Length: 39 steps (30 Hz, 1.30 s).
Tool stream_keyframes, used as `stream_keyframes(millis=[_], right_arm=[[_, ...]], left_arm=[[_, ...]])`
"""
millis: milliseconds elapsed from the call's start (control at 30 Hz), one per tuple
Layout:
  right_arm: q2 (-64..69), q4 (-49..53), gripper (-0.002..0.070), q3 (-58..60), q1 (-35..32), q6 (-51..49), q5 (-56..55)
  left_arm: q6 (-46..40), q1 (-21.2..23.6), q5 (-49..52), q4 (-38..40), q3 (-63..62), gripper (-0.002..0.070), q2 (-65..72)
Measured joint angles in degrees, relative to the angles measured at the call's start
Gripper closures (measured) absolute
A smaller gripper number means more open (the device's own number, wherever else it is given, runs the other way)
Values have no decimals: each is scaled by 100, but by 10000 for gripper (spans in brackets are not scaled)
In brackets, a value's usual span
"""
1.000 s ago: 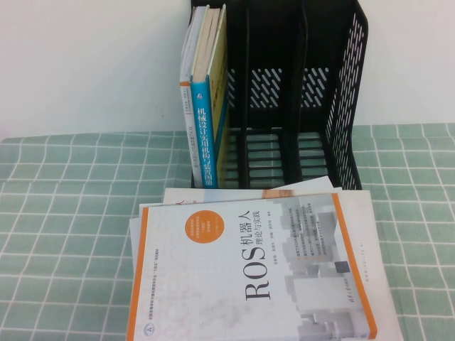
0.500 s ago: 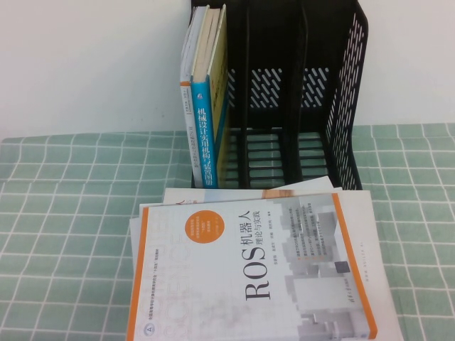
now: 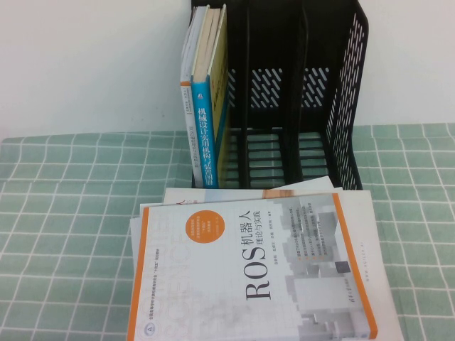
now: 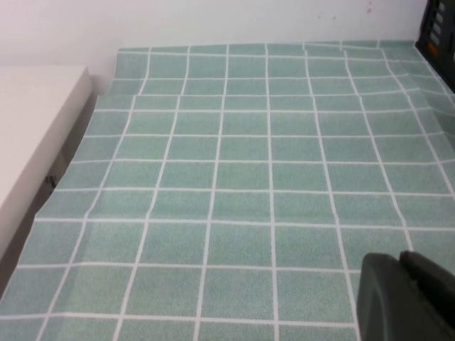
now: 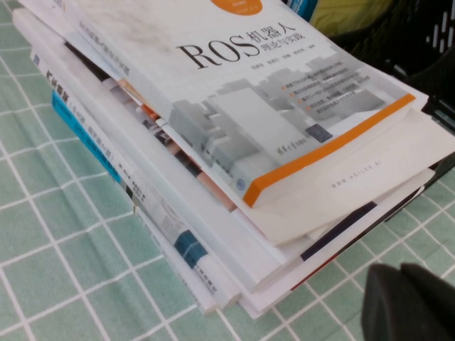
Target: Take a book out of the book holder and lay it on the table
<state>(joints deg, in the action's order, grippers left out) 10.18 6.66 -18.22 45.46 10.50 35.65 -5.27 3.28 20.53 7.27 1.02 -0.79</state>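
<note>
The ROS book point(image 3: 249, 277) lies flat, cover up, on top of a stack of books on the green checked table point(image 3: 64, 234), in front of the black book holder point(image 3: 348, 106). It also shows in the right wrist view point(image 5: 242, 78). My right gripper point(image 5: 403, 270) is shut and empty, high over the cloth beside the stack's corner. My left gripper point(image 4: 398, 257) is shut and empty over bare cloth point(image 4: 242, 177), with a corner of the holder point(image 4: 437, 28) far off. Neither gripper shows in the high view.
The holder's left compartment holds upright books, among them a blue-spined one point(image 3: 204, 135) and a white-spined one point(image 3: 186, 121); the middle and right compartments hold nothing. Several books point(image 5: 142, 185) lie under the ROS book. A white ledge point(image 4: 35, 121) borders the cloth.
</note>
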Motion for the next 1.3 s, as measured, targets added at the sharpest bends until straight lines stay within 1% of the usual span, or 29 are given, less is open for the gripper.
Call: stream_keyframes(millis=[267,367,500,667,767,867,967,1067,1167,1300], right_arm=[[-25,0,678,26,0,-13,-10],[-153,95,678,106,-205,-49,-176],[-356,122,678,292,-1044,-52,-730],[-772,234,678,743,-2682,-52,-1517],[-1013,245,678,982,-3589,-52,-1668],[-1090,255,678,1217,-4213,-52,-1743],[-1089,240,678,1536,-4638,-52,-1794],[-1089,53,678,1842,-4908,-52,-1826],[-1089,-89,678,1963,-5018,-52,-1699],[-1089,-23,678,1972,-5024,75,-1458]], left_arm=[[0,0,0,0,10,678,0],[0,0,0,0,10,678,0],[0,0,-11,0,10,678,0],[0,0,-11,0,10,678,0],[-13,0,-11,0,10,678,0],[-13,0,-11,0,10,678,0],[-13,0,-11,0,10,678,0],[-13,0,-19,0,10,678,0],[-13,0,-19,0,10,678,0],[-13,0,-19,0,10,678,0]])
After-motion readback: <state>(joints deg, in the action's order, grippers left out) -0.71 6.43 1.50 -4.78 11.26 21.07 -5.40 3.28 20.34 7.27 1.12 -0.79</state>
